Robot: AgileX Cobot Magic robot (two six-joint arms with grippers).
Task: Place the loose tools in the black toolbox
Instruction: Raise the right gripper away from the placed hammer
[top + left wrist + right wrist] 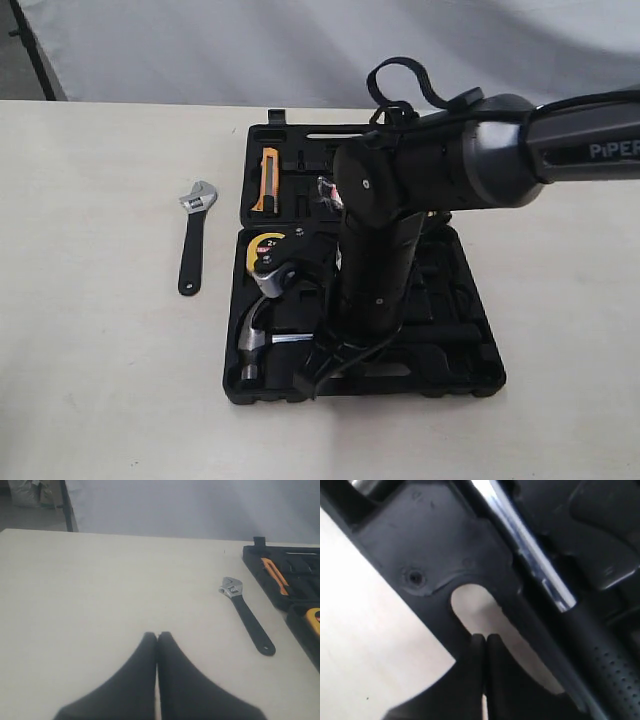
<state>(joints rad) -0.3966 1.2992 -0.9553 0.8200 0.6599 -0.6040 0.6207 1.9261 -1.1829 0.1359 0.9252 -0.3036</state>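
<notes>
The black toolbox (470, 375) lies open in the middle of the table. The claw hammer (254, 340) lies in its near half; the right wrist view shows its steel shaft (532, 555) and black grip. My right gripper (486, 637) is shut and empty, just over the box's slot-shaped handle cutout (475, 600); in the exterior view the arm hides it. The adjustable wrench (194, 238) lies on the table left of the box. My left gripper (157, 635) is shut and empty above bare table, the wrench (248, 616) well off to one side. A small wrapped item (324, 188), perhaps the tape roll, shows in the far half.
A yellow tape measure (264, 250) and an orange utility knife (268, 180) sit in the box's left recesses. The right arm (380, 270) covers the middle of the box. Bare tabletop (90, 330) stretches left of the wrench, with a grey backdrop behind.
</notes>
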